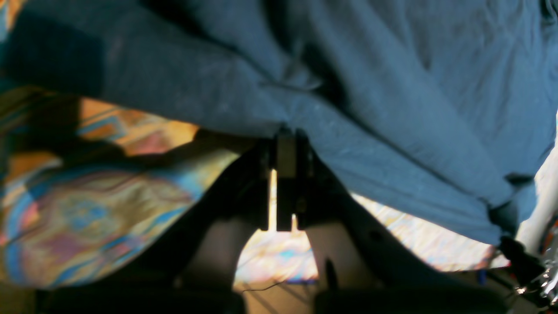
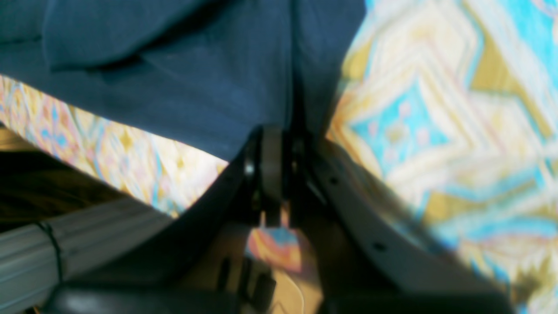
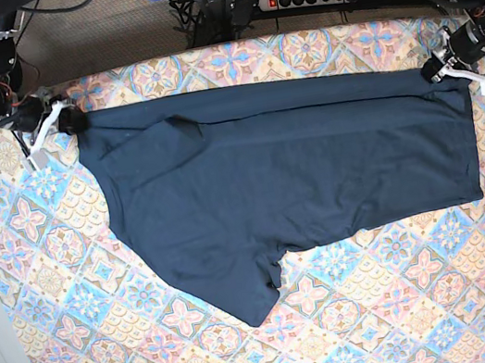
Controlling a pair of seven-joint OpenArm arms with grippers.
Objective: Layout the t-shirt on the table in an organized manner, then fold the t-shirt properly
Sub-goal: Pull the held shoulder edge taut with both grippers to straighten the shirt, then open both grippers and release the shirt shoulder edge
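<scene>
step: layout, spreading dark navy soft-fabric t-shirt (image 3: 297,172) on tile-patterned floral table (image 3: 363,329) | left gripper (image 3: 436,72), upper right: clamped on shirt edge | right gripper (image 3: 72,122), upper left: clamped on shirt corner | next: likely tension far edge, flatten bunched lower-left sleeve

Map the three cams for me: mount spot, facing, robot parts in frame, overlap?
Base: overhead, facing down on the floral tile-patterned table and dark navy fabric t-shirt; both arms at the far corners.
Left wrist: on the left arm, looking along its left end effector, shut on the t-shirt's edge.
Right wrist: on the right arm, looking along its right end effector, shut on the shirt above the table.
Shared: the shirt and patterned cloth appear in all three views.
</scene>
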